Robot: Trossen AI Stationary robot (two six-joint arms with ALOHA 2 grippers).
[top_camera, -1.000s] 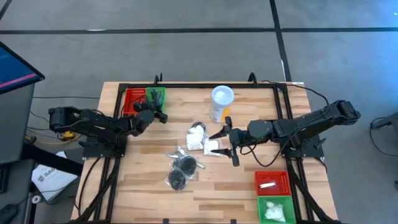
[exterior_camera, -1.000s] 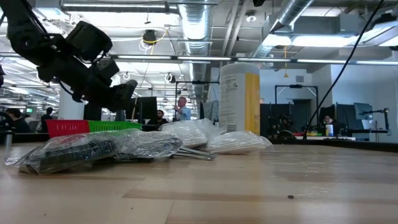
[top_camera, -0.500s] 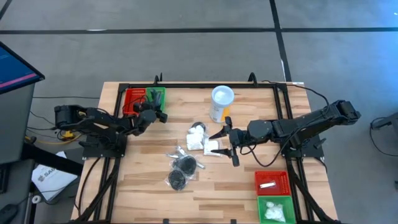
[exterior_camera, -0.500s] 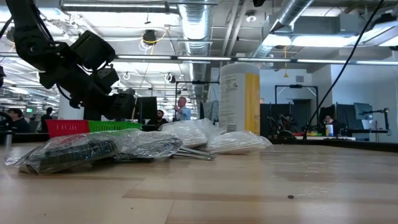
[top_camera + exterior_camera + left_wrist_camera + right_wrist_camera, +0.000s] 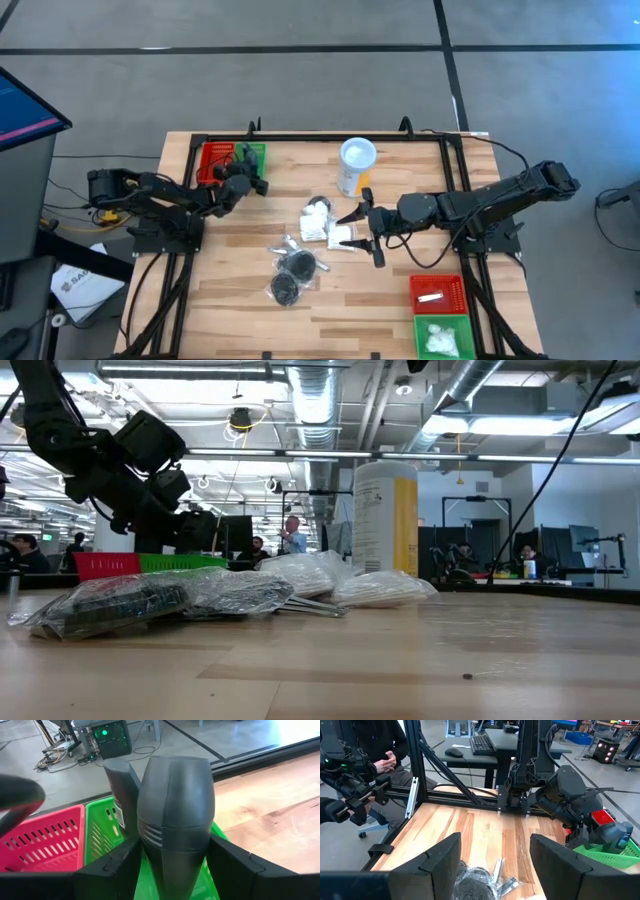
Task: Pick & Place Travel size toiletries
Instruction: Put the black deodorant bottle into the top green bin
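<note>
My left gripper hangs over the green basket at the table's far left, shut on a small dark bottle, which also shows in the right wrist view. My right gripper hovers open above the white packets, holding nothing. More white packets, silvery tubes and two dark round pucks in clear wrap lie on the table's middle. My left gripper has the dark bottle between its two fingers, which lie on its two narrow sides near the end closest to the wrist. The bottle reaches forward along the fingers, slanting slightly down over the green basket. Whether its far end rests on the basket, I cannot tell.
A red basket adjoins the green one at the far left. A tall white and yellow canister with a white lid stands behind the packets. A red basket and a green basket sit at the near right. People sit beyond the table.
My left gripper has sunk a little toward the green basket with the bottle and tipped slightly down, then kept still.
</note>
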